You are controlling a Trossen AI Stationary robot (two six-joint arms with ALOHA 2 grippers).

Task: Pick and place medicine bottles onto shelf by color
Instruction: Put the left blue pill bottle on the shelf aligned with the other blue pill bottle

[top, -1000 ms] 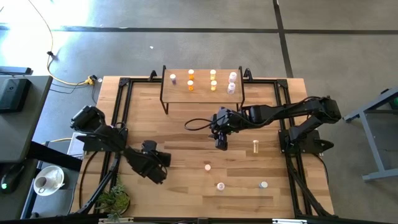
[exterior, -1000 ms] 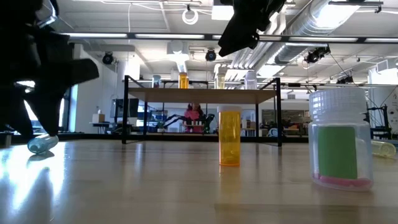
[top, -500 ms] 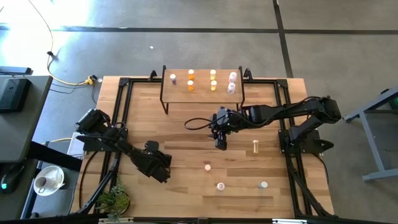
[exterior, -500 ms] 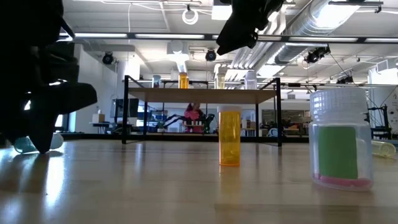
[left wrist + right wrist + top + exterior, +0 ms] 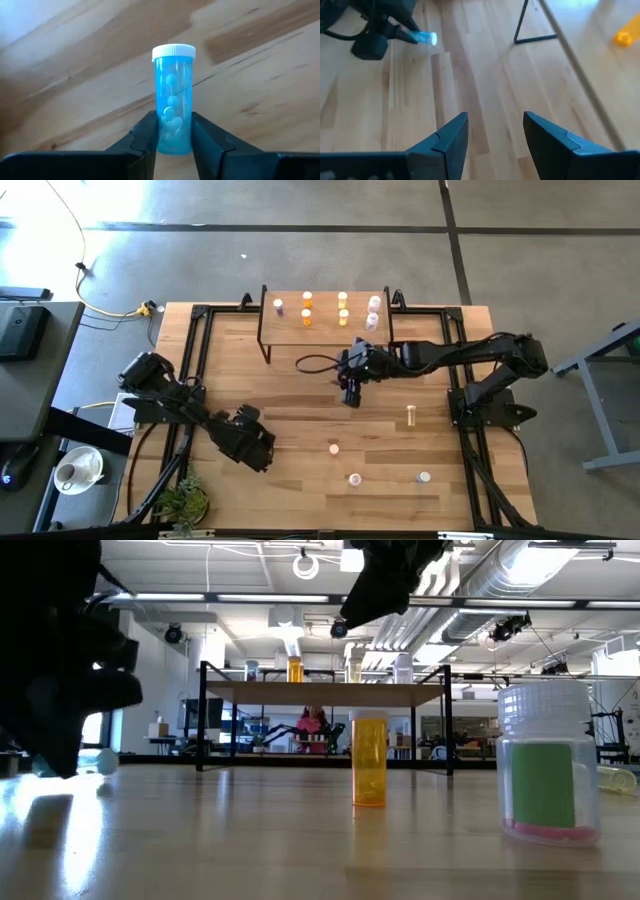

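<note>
A pale blue medicine bottle (image 5: 173, 100) with a white cap sits between the fingers of my left gripper (image 5: 262, 452), which is shut on it at the table's near left. The right wrist view shows this bottle (image 5: 422, 37) sticking out of that gripper. My right gripper (image 5: 350, 394) hangs open above the table, in front of the shelf (image 5: 270, 321), with nothing between its fingers (image 5: 447, 137). On the shelf stand several bottles: pinkish (image 5: 279, 306), orange (image 5: 307, 308), yellow (image 5: 343, 308) and white (image 5: 373, 312). My left gripper pinches the blue bottle's bottom end (image 5: 174, 142) between its two fingers, one on each side of the round wall. The fingers slant down across the nearly level bottle, whose capped end (image 5: 173, 51) points away from them. Whether the bottle rests on the table does not show.
Loose bottles stand or lie on the table's near right: a yellow one lying (image 5: 411, 416), an orange one (image 5: 334, 448), a pinkish one (image 5: 354, 478) and another (image 5: 424, 477). Close to the low camera stand the orange bottle (image 5: 369, 762) and a green-labelled one (image 5: 546, 775). A plant (image 5: 185, 502) sits at the near left corner.
My left gripper has rolled about its wrist and shut on the blue bottle, which lay on the table beside it a second ago. My right gripper, still open, has gone a little toward the shelf.
</note>
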